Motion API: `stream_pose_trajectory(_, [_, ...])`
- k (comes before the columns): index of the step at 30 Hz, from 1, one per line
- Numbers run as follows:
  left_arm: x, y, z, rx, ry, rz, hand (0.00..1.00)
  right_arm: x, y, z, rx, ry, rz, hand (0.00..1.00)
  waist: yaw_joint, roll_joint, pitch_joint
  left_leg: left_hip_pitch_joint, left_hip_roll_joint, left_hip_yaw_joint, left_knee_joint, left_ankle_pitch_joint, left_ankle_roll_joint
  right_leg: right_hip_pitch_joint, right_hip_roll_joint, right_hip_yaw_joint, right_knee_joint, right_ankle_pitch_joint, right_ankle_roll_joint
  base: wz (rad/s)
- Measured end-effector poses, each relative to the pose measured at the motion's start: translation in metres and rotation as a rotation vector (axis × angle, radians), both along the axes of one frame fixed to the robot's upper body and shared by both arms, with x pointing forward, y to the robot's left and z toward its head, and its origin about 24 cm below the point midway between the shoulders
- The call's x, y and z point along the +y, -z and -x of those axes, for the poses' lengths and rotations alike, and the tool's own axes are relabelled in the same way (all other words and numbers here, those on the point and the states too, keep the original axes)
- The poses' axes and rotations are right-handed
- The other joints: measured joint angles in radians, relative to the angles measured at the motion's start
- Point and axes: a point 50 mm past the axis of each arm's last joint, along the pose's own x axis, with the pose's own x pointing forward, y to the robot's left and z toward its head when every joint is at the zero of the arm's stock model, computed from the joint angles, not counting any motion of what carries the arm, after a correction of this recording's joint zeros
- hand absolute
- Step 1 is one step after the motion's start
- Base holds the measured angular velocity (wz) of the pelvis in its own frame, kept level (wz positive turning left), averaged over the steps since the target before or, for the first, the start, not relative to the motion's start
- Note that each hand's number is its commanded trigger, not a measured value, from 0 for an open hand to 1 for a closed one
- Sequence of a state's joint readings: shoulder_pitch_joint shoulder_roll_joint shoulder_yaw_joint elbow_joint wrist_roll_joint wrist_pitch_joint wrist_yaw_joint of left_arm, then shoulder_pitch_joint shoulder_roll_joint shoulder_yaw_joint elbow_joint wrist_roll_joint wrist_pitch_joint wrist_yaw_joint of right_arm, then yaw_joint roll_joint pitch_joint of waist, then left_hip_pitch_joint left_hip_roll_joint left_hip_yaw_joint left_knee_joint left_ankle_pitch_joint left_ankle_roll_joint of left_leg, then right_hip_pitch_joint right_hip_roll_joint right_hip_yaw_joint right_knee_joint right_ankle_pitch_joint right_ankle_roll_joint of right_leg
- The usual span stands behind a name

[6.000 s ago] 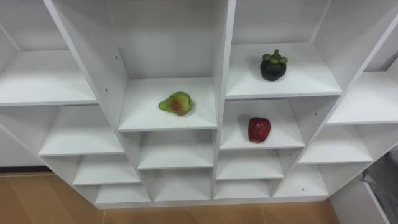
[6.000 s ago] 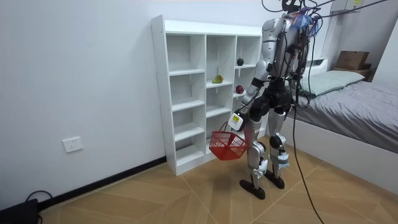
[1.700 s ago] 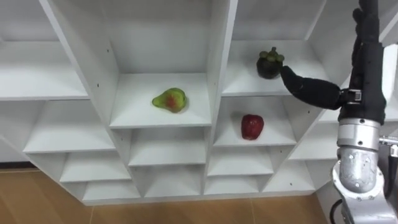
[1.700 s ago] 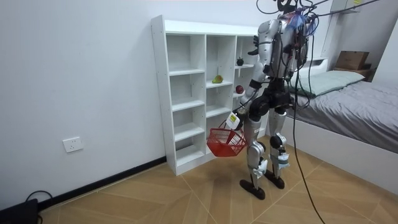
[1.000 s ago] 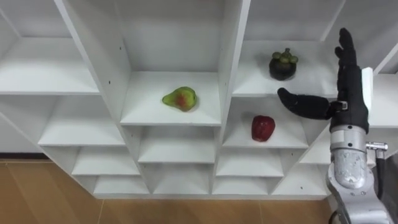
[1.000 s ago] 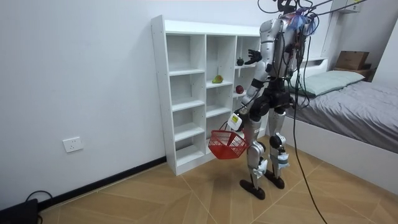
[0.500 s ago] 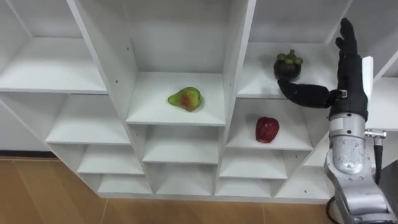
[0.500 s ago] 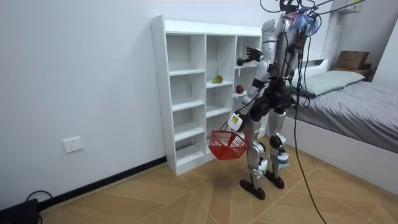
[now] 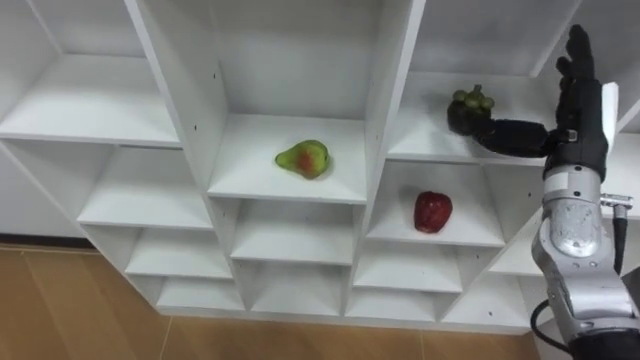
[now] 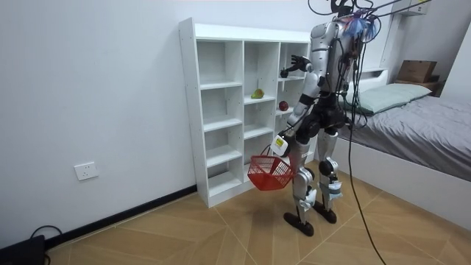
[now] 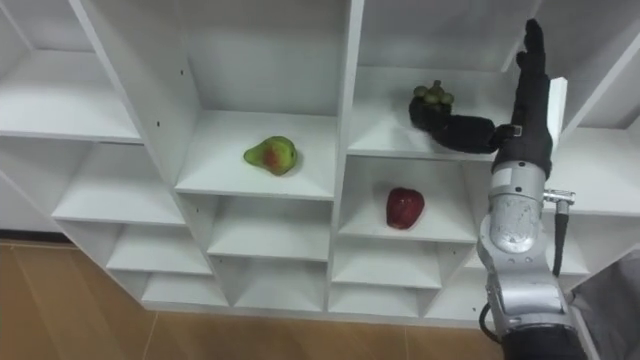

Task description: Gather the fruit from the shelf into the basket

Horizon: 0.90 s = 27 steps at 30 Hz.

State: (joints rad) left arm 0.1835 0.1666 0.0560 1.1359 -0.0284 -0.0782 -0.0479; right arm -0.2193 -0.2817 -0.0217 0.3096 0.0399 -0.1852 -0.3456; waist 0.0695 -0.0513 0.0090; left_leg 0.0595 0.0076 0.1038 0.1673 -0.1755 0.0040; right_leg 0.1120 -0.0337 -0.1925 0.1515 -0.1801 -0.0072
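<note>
The dark mangosteen sits upright on a shelf of the white closet, green leafy cap on top. It is round, with no clear long axis. Just right of the mangosteen the right hand is open, fingers straight and pointing up, thumb stretched out against its front. One shelf below the mangosteen sits a red apple. Lower left of the mangosteen, one column over, a green-red pear lies on its side, long axis across the shelf, narrow end left. Well below the mangosteen, the left hand grips a red basket by its handle.
</note>
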Motion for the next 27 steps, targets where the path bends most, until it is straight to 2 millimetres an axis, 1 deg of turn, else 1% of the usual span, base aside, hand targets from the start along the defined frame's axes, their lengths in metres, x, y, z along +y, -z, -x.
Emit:
stream_pose_trajectory(3, [0.001, 0.0, 0.0, 0.005, -0.001, -0.001, 1.0, 0.0, 0.0, -0.001, 0.002, 0.001, 0.001, 0.0, 0.01, -0.006, 0.0009, -0.001, 0.0, 0.0, -0.001, 0.0, 0.0, -0.001, 0.0, 0.0, 0.0, 0.0, 0.0, 0.0])
stream_pose_trajectory(7, [0.002, 0.0, 0.001, 0.01, -0.008, -0.001, 1.0, -0.001, 0.003, -0.001, 0.026, 0.006, -0.001, 0.0, 0.018, -0.014, -0.0026, -0.012, -0.001, -0.003, 0.001, 0.0, 0.0, -0.009, -0.001, -0.003, 0.0, 0.0, 0.0, 0.02])
stream_pose_trajectory(13, [0.004, -0.001, 0.001, 0.019, -0.01, -0.003, 1.0, -0.005, 0.019, -0.006, 0.129, 0.001, -0.052, 0.0, 0.028, -0.022, 0.0007, -0.013, -0.001, -0.006, 0.001, 0.0, 0.0, -0.01, -0.001, -0.005, 0.0, 0.0, 0.0, 0.01])
stream_pose_trajectory(16, [0.005, -0.002, 0.0, 0.019, -0.009, -0.006, 1.0, -0.005, 0.021, -0.006, 0.15, -0.013, -0.057, 0.0, 0.036, -0.029, 0.004, -0.015, -0.001, -0.006, 0.002, 0.0, 0.0, -0.01, -0.001, -0.006, 0.0, 0.0, 0.0, 0.0])
stream_pose_trajectory(18, [0.006, -0.002, -0.001, 0.016, -0.007, -0.006, 1.0, -0.004, 0.021, -0.006, 0.156, -0.018, -0.048, 0.0, 0.041, -0.032, 0.0028, -0.016, -0.001, -0.006, 0.003, 0.0, 0.0, -0.011, -0.001, -0.006, 0.0, 0.0, 0.0, 0.0])
stream_pose_trajectory(27, [0.006, -0.003, -0.004, 0.013, 0.023, -0.013, 1.0, -0.001, 0.019, -0.009, 0.16, -0.061, -0.027, 0.0, 0.051, -0.031, 0.0004, -0.016, -0.001, -0.006, 0.004, 0.0, 0.0, -0.012, -0.001, -0.005, 0.002, 0.0, 0.0, 0.0])
